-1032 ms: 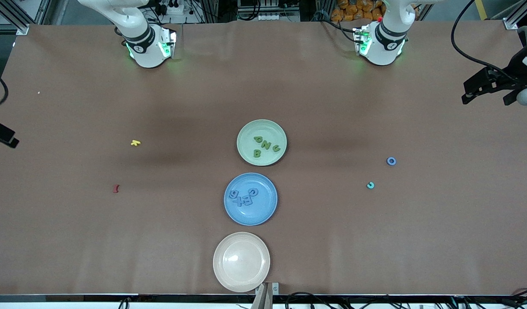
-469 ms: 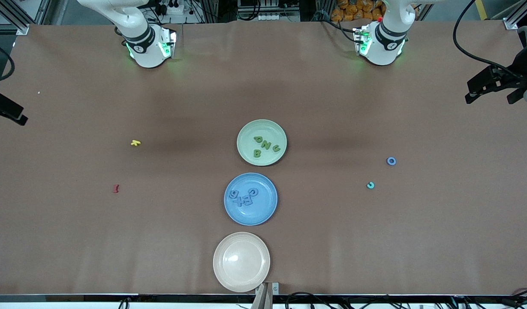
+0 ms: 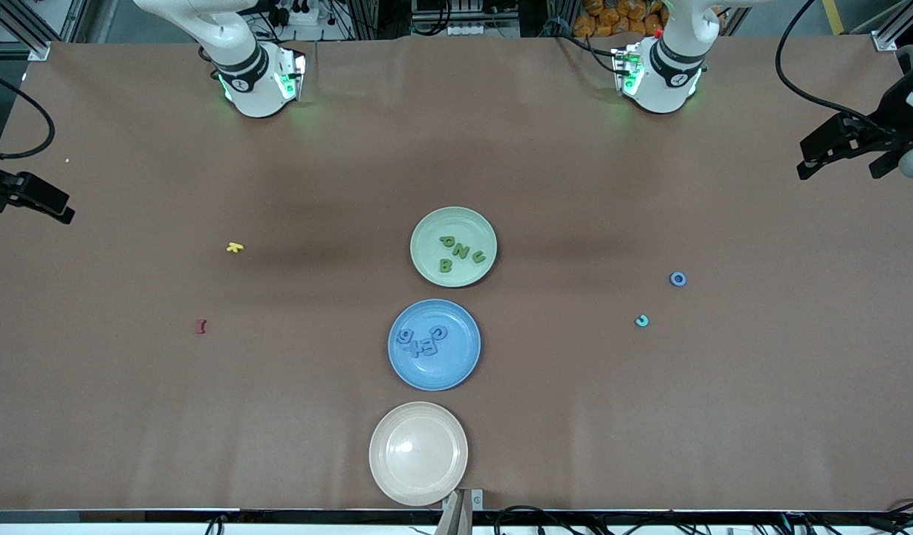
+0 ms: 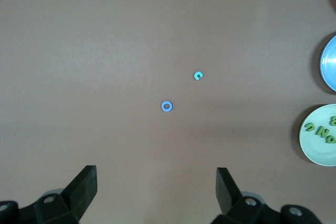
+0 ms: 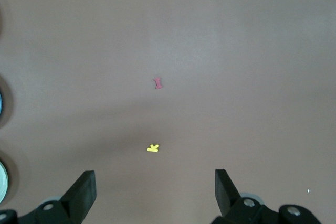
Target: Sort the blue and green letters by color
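Several green letters (image 3: 460, 253) lie on the pale green plate (image 3: 434, 223). Several blue letters (image 3: 422, 340) lie on the blue plate (image 3: 445, 371), which is nearer the front camera. A loose blue O (image 3: 677, 279) and a teal C (image 3: 642, 321) lie on the table toward the left arm's end; the left wrist view shows the O (image 4: 167, 106) and the C (image 4: 197, 76). My left gripper (image 3: 839, 160) (image 4: 157, 174) is open and empty, high over that end. My right gripper (image 3: 33, 197) (image 5: 155, 177) is open and empty, high over the right arm's end.
An empty cream plate (image 3: 418, 483) stands nearest the front camera. A yellow letter (image 3: 235, 247) (image 5: 153, 148) and a dark red letter (image 3: 200, 326) (image 5: 158, 83) lie toward the right arm's end. Brown table paper lies between the plates and the loose letters.
My right gripper has moved a little inward from the table's end. My left gripper has shifted slightly. No letter or plate has moved.
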`<action>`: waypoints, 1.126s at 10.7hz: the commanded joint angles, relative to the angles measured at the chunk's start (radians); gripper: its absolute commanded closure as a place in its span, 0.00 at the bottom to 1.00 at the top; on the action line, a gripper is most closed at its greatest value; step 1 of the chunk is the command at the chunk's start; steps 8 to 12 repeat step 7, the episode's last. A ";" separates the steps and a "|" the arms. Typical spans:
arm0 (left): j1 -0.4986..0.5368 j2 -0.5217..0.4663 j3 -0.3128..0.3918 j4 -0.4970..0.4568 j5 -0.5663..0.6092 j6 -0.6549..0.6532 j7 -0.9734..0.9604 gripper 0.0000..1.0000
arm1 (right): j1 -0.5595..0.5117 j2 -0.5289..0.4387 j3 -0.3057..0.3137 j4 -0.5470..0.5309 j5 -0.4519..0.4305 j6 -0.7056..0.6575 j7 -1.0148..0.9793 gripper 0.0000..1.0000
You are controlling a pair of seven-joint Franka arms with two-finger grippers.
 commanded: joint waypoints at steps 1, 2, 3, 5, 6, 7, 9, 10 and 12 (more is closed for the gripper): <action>-0.003 0.014 -0.007 0.011 0.020 -0.009 -0.029 0.00 | 0.017 -0.025 0.003 -0.028 0.004 0.014 0.017 0.00; -0.003 0.014 -0.007 0.012 0.020 -0.009 -0.027 0.00 | 0.021 -0.022 0.003 -0.028 0.004 0.014 0.014 0.00; -0.003 0.014 -0.007 0.012 0.023 -0.009 -0.029 0.00 | 0.023 -0.020 0.003 -0.029 0.004 0.014 0.011 0.00; -0.002 0.014 -0.007 0.012 0.023 -0.009 -0.021 0.00 | 0.026 -0.020 0.003 -0.026 0.004 0.014 0.009 0.00; -0.002 0.014 -0.007 0.012 0.023 -0.009 -0.020 0.00 | 0.027 -0.019 0.003 -0.025 0.004 0.014 0.009 0.00; -0.003 0.014 -0.007 0.012 0.023 -0.009 -0.027 0.00 | 0.027 -0.019 0.003 -0.025 0.004 0.014 0.009 0.00; -0.003 0.014 -0.007 0.012 0.023 -0.009 -0.027 0.00 | 0.027 -0.019 0.003 -0.025 0.004 0.014 0.009 0.00; -0.003 0.014 -0.007 0.012 0.023 -0.009 -0.027 0.00 | 0.027 -0.019 0.003 -0.025 0.004 0.014 0.009 0.00; -0.003 0.014 -0.007 0.012 0.023 -0.009 -0.027 0.00 | 0.027 -0.019 0.003 -0.025 0.004 0.014 0.009 0.00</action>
